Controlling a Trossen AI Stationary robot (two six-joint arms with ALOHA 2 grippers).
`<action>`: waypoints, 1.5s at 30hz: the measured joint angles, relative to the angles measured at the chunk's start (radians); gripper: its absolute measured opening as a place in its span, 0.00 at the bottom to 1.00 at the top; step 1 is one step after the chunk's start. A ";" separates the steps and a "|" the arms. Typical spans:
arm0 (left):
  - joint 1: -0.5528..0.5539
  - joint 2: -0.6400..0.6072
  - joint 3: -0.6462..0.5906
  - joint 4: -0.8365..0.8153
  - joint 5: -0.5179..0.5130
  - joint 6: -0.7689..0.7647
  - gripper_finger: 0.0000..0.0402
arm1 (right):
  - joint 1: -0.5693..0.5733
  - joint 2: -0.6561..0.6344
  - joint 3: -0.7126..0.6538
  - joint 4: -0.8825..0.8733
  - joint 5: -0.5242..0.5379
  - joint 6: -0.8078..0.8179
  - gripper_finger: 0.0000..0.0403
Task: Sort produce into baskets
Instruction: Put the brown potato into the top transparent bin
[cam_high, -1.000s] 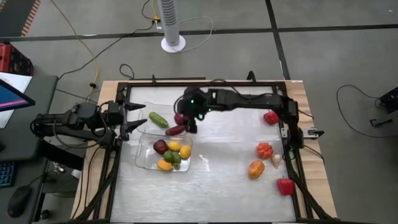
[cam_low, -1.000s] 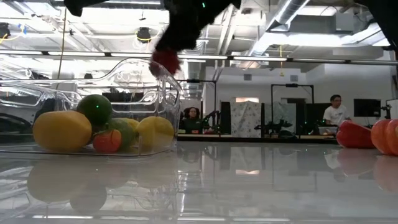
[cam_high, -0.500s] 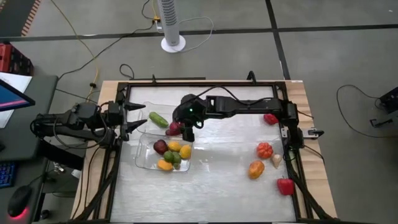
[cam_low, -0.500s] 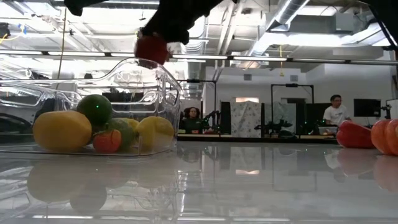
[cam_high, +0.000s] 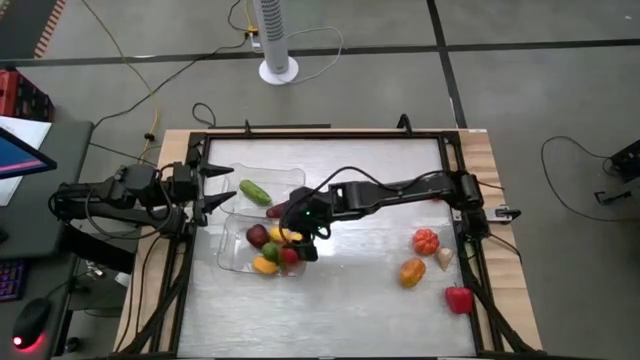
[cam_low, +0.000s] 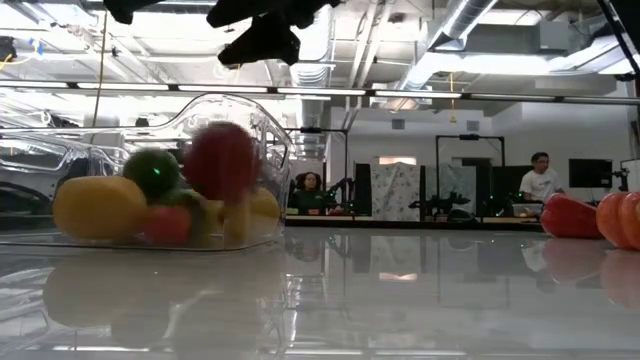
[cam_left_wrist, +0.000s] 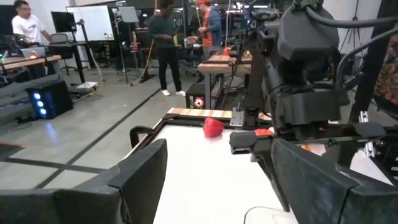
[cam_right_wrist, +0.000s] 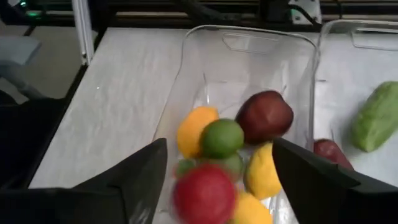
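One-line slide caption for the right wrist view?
Open right gripper above the clear basket, a blurred red fruit dropping among yellow, green and dark red produce.

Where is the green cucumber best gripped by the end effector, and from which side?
Grip the green cucumber across its middle, coming straight down from above. It is long and thin and lies flat, slanted, in the far basket, so the fingers should close across its narrow width. The basket walls would probably block a side approach.
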 joint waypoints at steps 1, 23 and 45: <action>0.000 0.000 0.000 0.000 0.000 0.000 0.68 | 0.003 -0.003 0.001 -0.015 0.013 0.015 0.81; 0.000 0.000 -0.001 0.010 0.077 -0.009 0.68 | 0.366 -0.195 -0.346 -0.921 0.196 0.976 0.88; 0.000 0.001 -0.001 0.042 0.140 0.020 0.68 | 0.689 -0.165 -0.533 -0.908 0.285 0.555 0.92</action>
